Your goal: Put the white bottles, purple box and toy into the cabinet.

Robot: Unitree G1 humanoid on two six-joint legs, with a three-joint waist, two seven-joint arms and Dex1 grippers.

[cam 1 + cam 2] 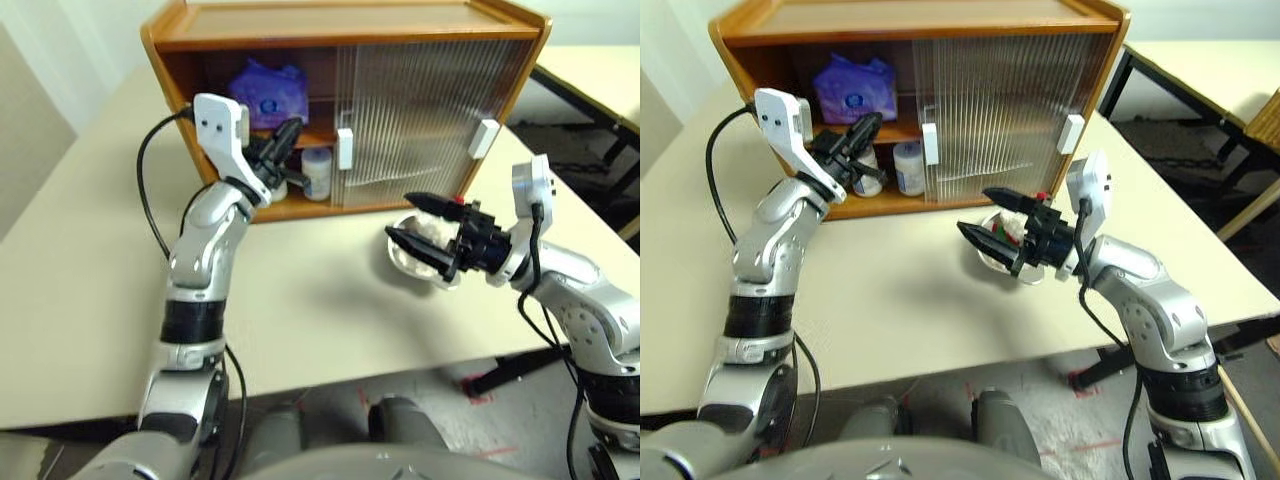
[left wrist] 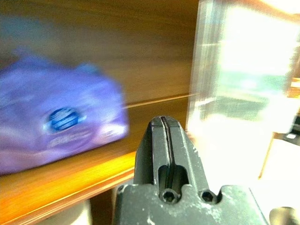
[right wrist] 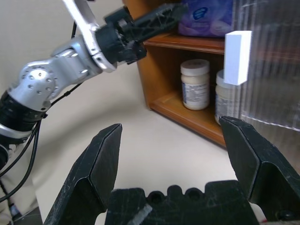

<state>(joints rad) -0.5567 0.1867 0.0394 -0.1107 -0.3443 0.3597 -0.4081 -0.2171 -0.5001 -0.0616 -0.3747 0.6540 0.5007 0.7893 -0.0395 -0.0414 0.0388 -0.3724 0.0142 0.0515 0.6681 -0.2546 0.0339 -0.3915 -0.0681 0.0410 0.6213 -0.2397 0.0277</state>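
A wide pale table (image 1: 330, 320) carries the scene, with grey floor below its near edge and a second table behind on the right. The biggest thing on it is the cabinet (image 1: 350, 20), standing at the far side; its left half is open and the ribbed sliding doors (image 1: 420, 120) with white handles cover the rest. On the inner shelf lies the purple box (image 1: 268, 92), already in place. Under the shelf, on the cabinet floor, stand the two white bottles (image 3: 195, 84), close beside each other near the door edge.

The left gripper (image 1: 283, 140) is in front of the open half, just before the shelf, its fingers pressed together and holding nothing. The right gripper (image 1: 418, 222) hovers low over the table in front of the closed doors, with jaws spread wide and empty. Just behind its fingers sits the toy (image 1: 435, 240), white and fluffy with a bit of red, inside what looks like a round bowl (image 1: 400, 258). So I judge the toy is the last thing left outside.

The risk I see: the bowl rim can block the fingers, so they may push or tip the bowl instead of taking the soft toy. Also the left arm stands in the only open entrance, so the two arms may collide there.
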